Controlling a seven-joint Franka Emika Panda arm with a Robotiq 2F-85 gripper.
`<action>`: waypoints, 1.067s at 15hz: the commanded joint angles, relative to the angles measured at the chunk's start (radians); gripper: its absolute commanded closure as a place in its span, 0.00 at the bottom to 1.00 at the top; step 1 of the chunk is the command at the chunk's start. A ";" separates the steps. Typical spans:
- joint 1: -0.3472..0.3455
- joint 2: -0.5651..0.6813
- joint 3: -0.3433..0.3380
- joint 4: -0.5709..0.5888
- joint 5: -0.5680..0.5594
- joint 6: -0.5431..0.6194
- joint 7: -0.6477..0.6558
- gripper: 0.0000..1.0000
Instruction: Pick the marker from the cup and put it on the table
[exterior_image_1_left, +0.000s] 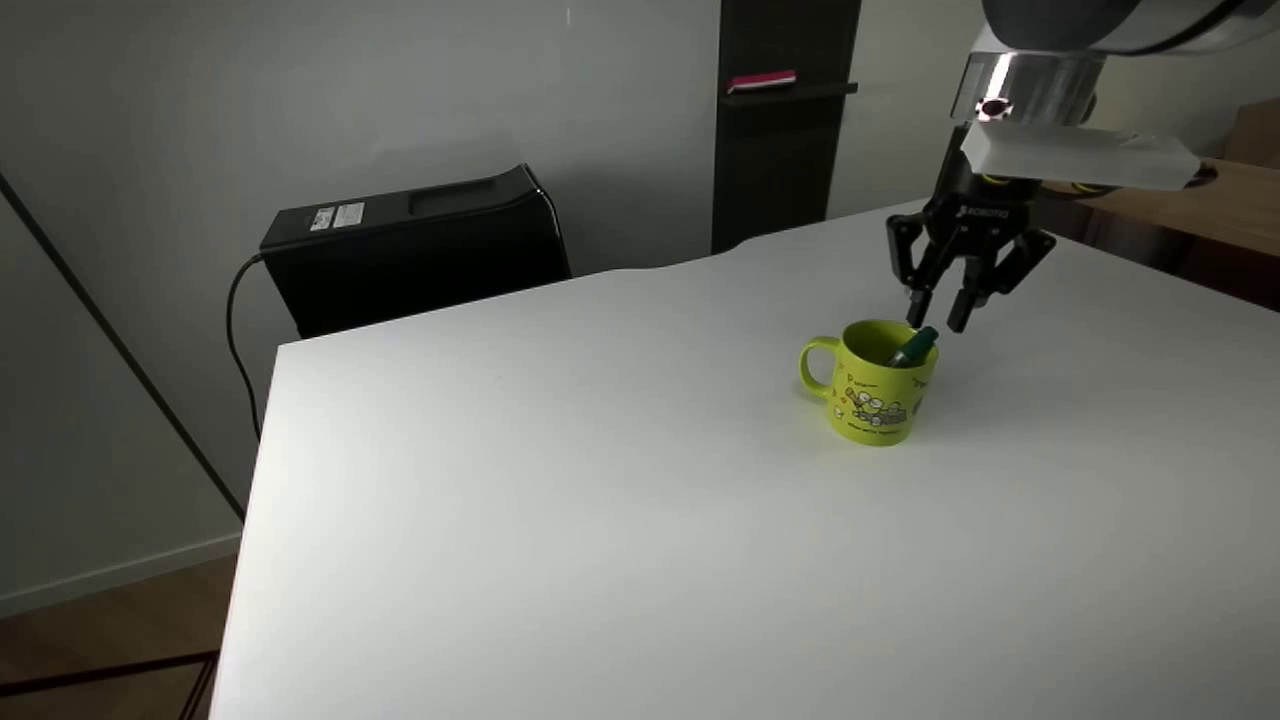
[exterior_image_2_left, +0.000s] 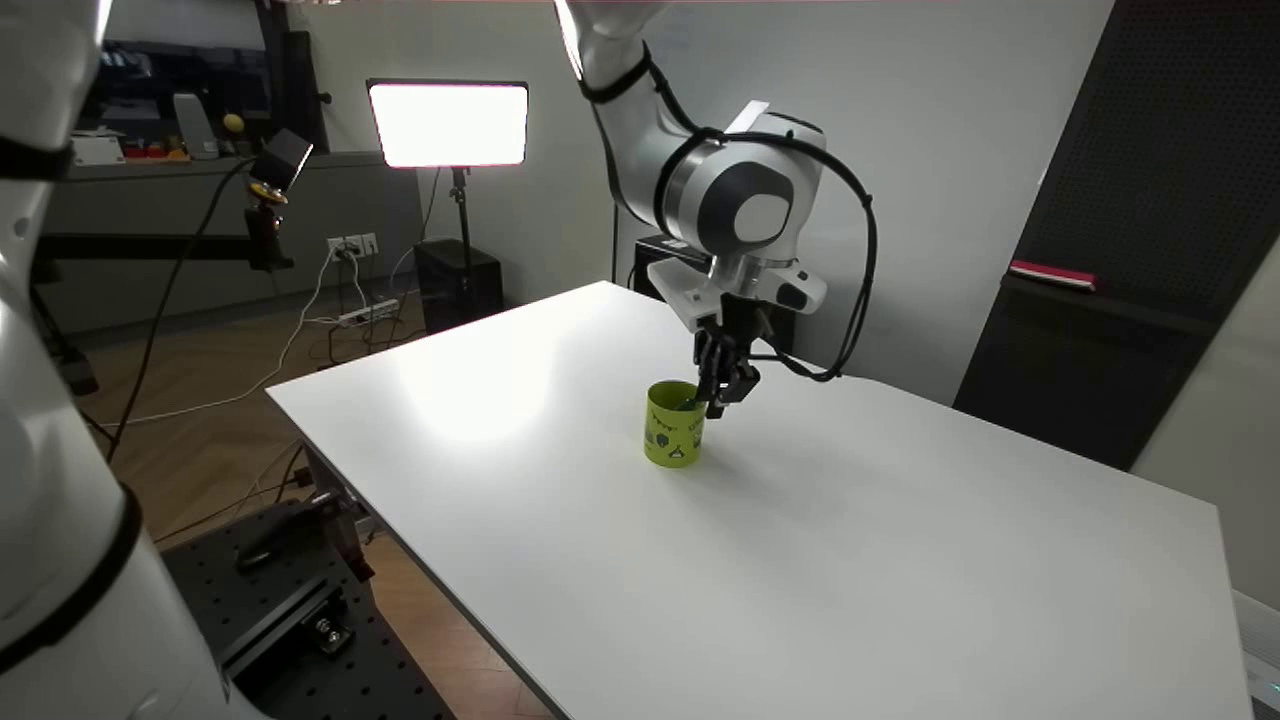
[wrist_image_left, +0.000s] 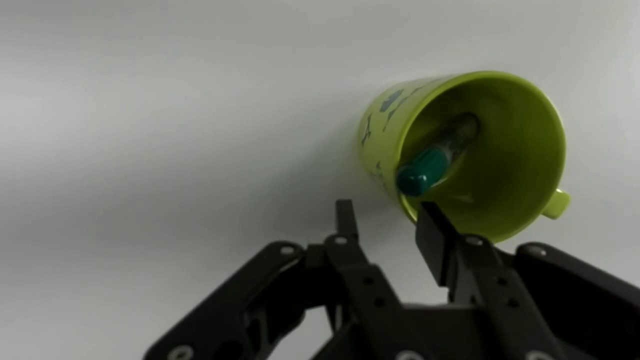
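In an exterior view, my gripper (exterior_image_1_left: 938, 310) is at the upper right, near the green cup (exterior_image_1_left: 865, 405). The cup stands on the white table (exterior_image_1_left: 560, 480) with the marker (exterior_image_1_left: 913, 347) leaning inside.

In an exterior view, a bright lamp (exterior_image_2_left: 447, 125) shines at the upper left.

In the wrist view, I see the gripper's fingers (wrist_image_left: 433, 241) apart, low in the frame. The marker's green end is by the rim, right of the middle.
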 joint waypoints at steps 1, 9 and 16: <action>0.030 -0.026 -0.015 -0.001 -0.032 -0.019 0.061 0.31; 0.053 -0.026 -0.014 0.002 -0.051 -0.022 0.090 0.00; 0.064 -0.031 -0.027 -0.009 -0.060 -0.020 0.152 0.00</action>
